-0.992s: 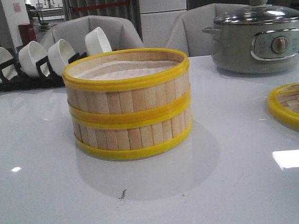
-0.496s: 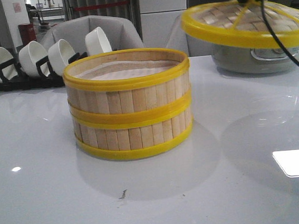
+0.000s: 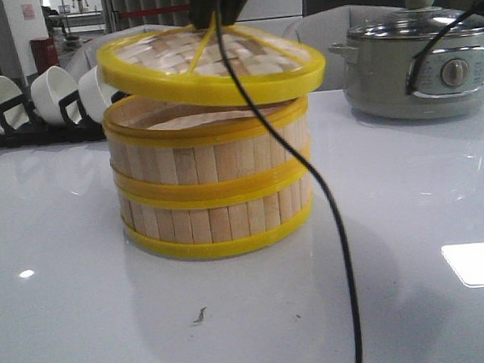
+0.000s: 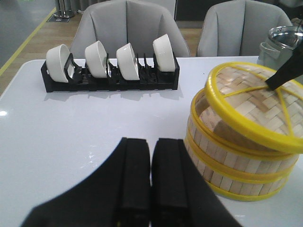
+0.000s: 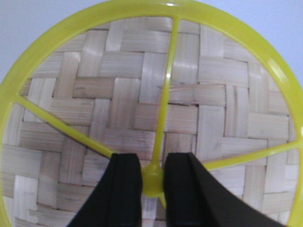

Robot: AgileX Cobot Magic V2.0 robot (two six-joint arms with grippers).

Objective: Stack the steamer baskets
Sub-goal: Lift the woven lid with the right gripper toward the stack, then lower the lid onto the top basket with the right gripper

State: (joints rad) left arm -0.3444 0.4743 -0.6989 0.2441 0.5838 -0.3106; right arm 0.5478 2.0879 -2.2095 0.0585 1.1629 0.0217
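Observation:
Two steamer baskets stand stacked at the table's middle, the upper basket on the lower basket. They also show in the left wrist view, upper on lower. My right gripper is shut on the yellow centre knob of the woven lid and holds it tilted just above the upper basket's rim. The right wrist view shows the fingers clamped on the knob of the lid. My left gripper is shut and empty, beside the stack.
A black rack of white bowls stands at the back left and also shows in the left wrist view. A grey electric pot stands at the back right. A black cable hangs in front of the stack.
The lid was lifted from the table at the right and carried left; it now hangs tilted over the stacked baskets. The baskets have not moved.

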